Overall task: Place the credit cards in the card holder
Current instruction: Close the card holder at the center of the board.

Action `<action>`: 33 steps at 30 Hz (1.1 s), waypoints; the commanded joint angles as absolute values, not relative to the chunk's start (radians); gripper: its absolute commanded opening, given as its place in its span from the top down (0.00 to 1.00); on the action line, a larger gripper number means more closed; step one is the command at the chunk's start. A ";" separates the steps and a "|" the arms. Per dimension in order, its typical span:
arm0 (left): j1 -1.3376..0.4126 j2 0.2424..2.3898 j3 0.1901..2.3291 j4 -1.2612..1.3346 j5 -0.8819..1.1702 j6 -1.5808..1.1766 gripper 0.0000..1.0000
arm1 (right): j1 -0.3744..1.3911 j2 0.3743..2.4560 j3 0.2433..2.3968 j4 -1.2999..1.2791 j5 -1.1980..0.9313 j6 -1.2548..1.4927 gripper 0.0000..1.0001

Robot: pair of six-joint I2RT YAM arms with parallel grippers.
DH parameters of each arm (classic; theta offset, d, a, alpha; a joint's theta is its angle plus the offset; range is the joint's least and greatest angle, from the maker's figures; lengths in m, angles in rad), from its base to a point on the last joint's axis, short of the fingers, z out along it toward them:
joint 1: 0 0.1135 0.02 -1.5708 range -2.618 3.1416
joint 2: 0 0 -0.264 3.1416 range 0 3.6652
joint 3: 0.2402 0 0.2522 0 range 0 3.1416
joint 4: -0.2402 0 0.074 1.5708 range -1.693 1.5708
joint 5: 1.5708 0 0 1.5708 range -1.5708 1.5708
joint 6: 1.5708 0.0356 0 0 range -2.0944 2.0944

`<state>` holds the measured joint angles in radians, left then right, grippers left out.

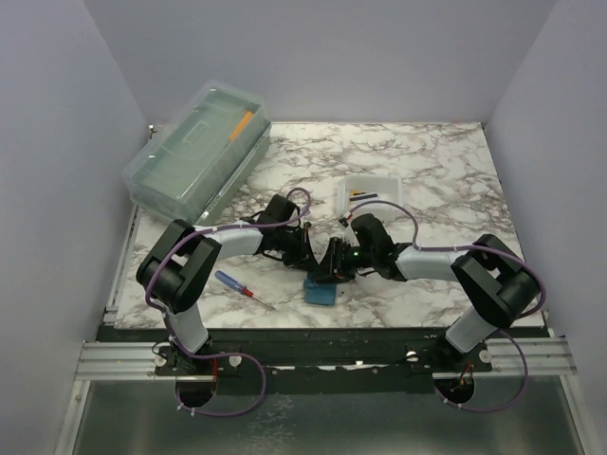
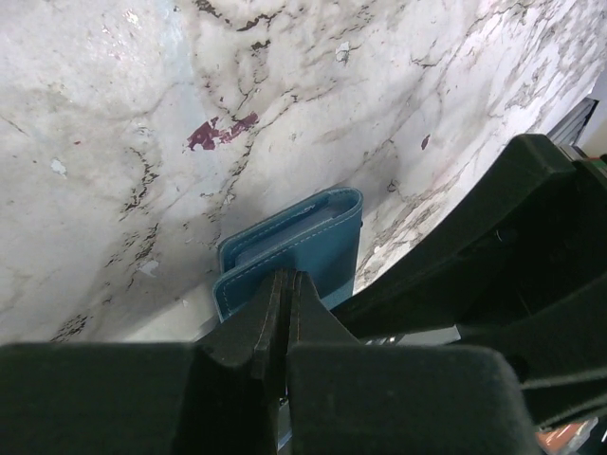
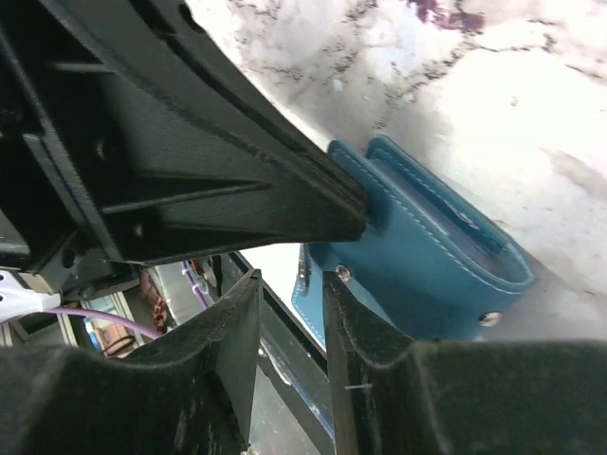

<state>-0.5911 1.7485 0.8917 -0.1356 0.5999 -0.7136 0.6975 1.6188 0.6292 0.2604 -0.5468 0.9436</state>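
Observation:
The teal card holder point(image 1: 321, 294) lies near the table's front edge, between my two arms. In the left wrist view my left gripper point(image 2: 285, 277) is shut, its tips pinched on the near edge of the card holder point(image 2: 303, 237). My right gripper point(image 3: 289, 284) stands open just beside the card holder point(image 3: 446, 256), and the snap flap's edge lies by its right finger. Seen from the top, both grippers point(image 1: 308, 258) point(image 1: 332, 270) crowd over it. The credit cards point(image 1: 363, 195), a dark-striped one and a yellow one, lie in the small white tray point(image 1: 387, 184) behind.
A big clear lidded box point(image 1: 194, 147) stands at the back left with an orange item on it. A screwdriver point(image 1: 245, 287) with a blue and red handle lies left of the card holder. The table's front edge and rail run just below the card holder.

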 commanded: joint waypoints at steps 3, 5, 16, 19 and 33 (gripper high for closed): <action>-0.591 1.757 0.870 -0.153 0.553 -0.704 1.00 | 0.724 1.613 0.673 0.207 -0.514 0.920 0.64; -0.592 1.752 0.870 -0.156 0.550 -0.702 1.00 | 0.725 1.624 0.674 0.209 -0.514 0.922 0.65; -0.592 1.747 0.871 -0.160 0.550 -0.698 1.00 | 0.729 1.635 0.682 0.169 -0.486 0.917 0.76; -0.592 1.743 0.871 -0.161 0.548 -0.697 1.00 | 0.729 1.649 0.691 0.173 -0.490 0.915 0.76; -0.592 1.740 0.868 -0.163 0.542 -0.694 1.00 | 0.736 1.644 0.701 0.181 -0.491 0.917 0.97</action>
<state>-0.5911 1.7485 0.8913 -0.1360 0.5941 -0.7139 0.7307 1.6436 0.6781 0.1879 -0.5102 0.9264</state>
